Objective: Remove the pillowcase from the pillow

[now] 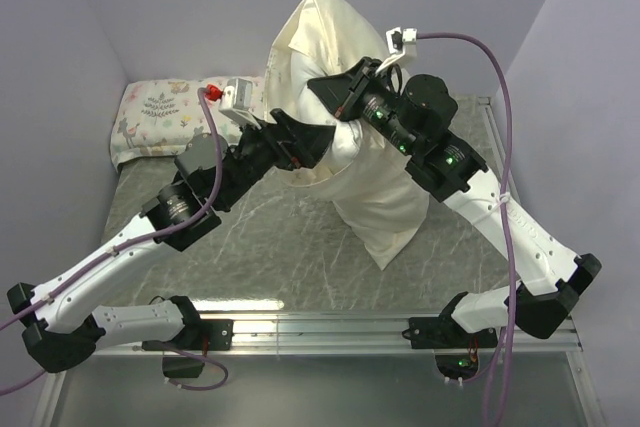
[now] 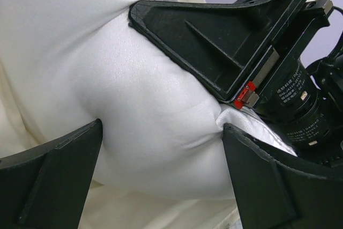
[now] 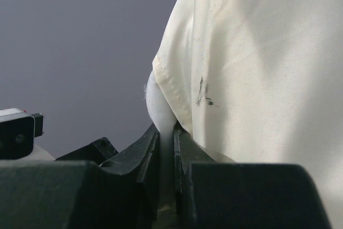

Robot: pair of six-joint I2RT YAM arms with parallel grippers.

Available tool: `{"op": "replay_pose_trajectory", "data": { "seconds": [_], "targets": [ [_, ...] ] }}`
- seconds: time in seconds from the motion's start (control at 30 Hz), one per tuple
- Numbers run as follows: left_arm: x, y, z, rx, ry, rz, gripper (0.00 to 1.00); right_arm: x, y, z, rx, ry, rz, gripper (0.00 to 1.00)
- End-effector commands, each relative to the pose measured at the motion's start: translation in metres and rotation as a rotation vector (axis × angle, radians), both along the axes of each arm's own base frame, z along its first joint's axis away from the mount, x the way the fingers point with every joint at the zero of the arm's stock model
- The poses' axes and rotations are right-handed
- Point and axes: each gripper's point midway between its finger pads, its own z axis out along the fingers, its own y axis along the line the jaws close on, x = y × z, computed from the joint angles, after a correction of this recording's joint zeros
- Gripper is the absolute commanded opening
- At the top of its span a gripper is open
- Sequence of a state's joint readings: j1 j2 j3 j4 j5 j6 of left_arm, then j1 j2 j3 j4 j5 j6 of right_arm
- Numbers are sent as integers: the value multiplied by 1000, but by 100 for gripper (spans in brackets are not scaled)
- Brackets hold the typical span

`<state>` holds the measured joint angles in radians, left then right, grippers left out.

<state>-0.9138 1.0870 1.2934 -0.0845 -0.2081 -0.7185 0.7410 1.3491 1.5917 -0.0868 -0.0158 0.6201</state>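
Pillow [image 2: 134,79] bulges from pillowcase [image 3: 257,52]; right tool [image 3: 166,135] pinches pillow, left tool [image 2: 161,127] spread wide around it.

Fine white print runs along the black wrist motor [image 2: 293,97] seen in the left wrist view. The brand word "DAMIAO" can just be made out. The remaining characters are too small to read.

Pillow [image 3: 157,103] fabric pinched beside the pillowcase [image 3: 257,63] hem

The right end effector [image 3: 167,139] is seen closed to a narrow slit, with a white fold of the pillow clamped between the jaws. The cream pillowcase is draped just to the right, and dark smudges [image 3: 202,92] are seen on it.
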Motion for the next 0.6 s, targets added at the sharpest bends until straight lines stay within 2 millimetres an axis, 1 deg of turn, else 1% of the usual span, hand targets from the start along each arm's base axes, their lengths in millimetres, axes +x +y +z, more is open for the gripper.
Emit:
{"op": "replay_pose_trajectory", "data": {
  "seconds": [0.0,0.03,0.07,0.1,0.13,0.2,0.27,0.3,0.33,0.4,0.57],
  "targets": [
    [-10,-5,33,-127,-106,-56,99,7,10,-30,-79,73,-15,0],
    [-12,-1,32,-137,-109,-53,99,7,10,-31,-82,72,-17,0],
    [-11,-1,33,-139,-111,-48,99,7,10,-32,-82,74,-17,0],
    [-10,-2,30,-117,-105,-44,99,6,10,-34,-86,75,-17,0],
    [-8,-5,31,-110,-104,-48,99,6,9,-34,-84,74,-17,0],
    [-13,-5,35,-121,-129,-69,99,5,7,-34,-84,72,-25,0],
    [-22,4,36,-164,-150,-77,99,5,5,-35,-92,73,-36,0],
    [-26,11,34,-176,-153,-72,99,5,4,-35,-97,72,-39,0],
    [-26,15,34,-184,-153,-59,99,5,3,-35,-99,72,-41,0],
    [-29,19,33,-191,-155,-57,99,4,2,-34,-97,70,-41,0],
    [-41,27,43,-223,-183,-85,99,4,1,-33,-96,73,-44,0]
  ]
}}
